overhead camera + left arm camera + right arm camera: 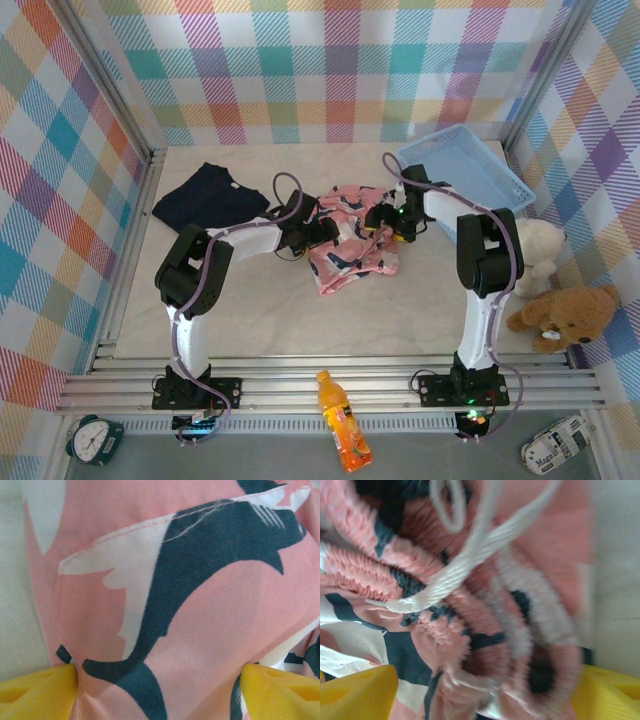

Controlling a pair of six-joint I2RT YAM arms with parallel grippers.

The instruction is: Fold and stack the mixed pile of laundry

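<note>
The pink garment (350, 240), printed with navy and white shapes, lies crumpled in the middle of the table. The dark navy trousers (210, 195) lie folded flat at the back left. My left gripper (318, 228) is low at the pink garment's left edge. In the left wrist view its yellow fingers (40, 695) stand wide apart, with smooth pink cloth (200, 630) bulging between them. My right gripper (388, 222) is at the garment's right edge. Its fingers (357, 692) are also spread wide, with the ruffled elastic waistband (485, 645) and white drawstring (455, 575) between them.
A light blue basket (470, 170) stands at the back right, just behind the right arm. A white teddy (540, 245) and a brown teddy (565, 315) sit by the right wall. An orange bottle (343, 420), a clock (95, 438) and a white box (560, 445) lie beyond the front rail.
</note>
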